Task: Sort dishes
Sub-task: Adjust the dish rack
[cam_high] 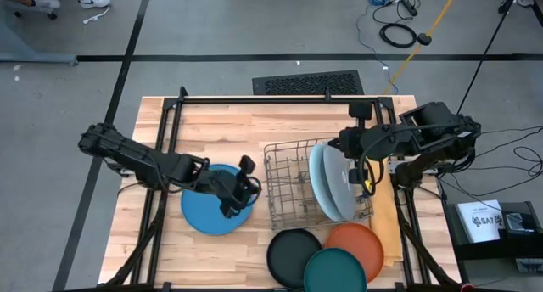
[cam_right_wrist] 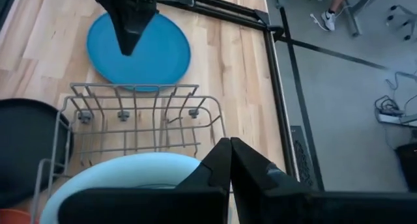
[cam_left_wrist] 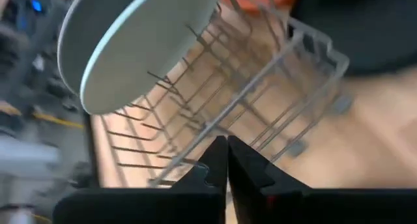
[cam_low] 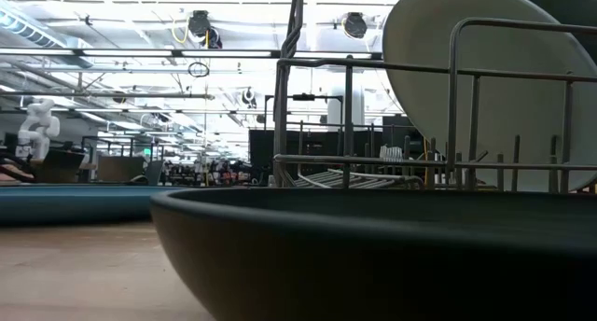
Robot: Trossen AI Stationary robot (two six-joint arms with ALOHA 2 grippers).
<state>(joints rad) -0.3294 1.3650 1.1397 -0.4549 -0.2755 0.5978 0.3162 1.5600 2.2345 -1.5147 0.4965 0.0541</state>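
Observation:
A medium blue plate (cam_high: pixel 208 214) lies flat on the wooden table, left of the wire rack (cam_high: pixel 293 186). My left gripper (cam_high: pixel 252 188) hangs shut above that plate's right edge, pointing toward the rack, with nothing between its fingers (cam_left_wrist: pixel 227 160). In the rack's right half, a pale blue plate (cam_high: pixel 320 177) and a grey plate (cam_high: pixel 341 186) stand on edge between the wires. My right gripper (cam_high: pixel 338 146), also shut with nothing in it (cam_right_wrist: pixel 229 154), hovers above them. Black (cam_high: pixel 293 254), dark teal (cam_high: pixel 335 272) and orange (cam_high: pixel 358 244) plates lie flat near the front edge.
A black metal frame (cam_high: pixel 254 99) runs around the table. A yellow cloth (cam_high: pixel 383 216) lies beside the rack's right side. In the low view the black plate (cam_low: pixel 373 246) fills the foreground. Bare wood lies at the table's far left (cam_high: pixel 157 131) and near left.

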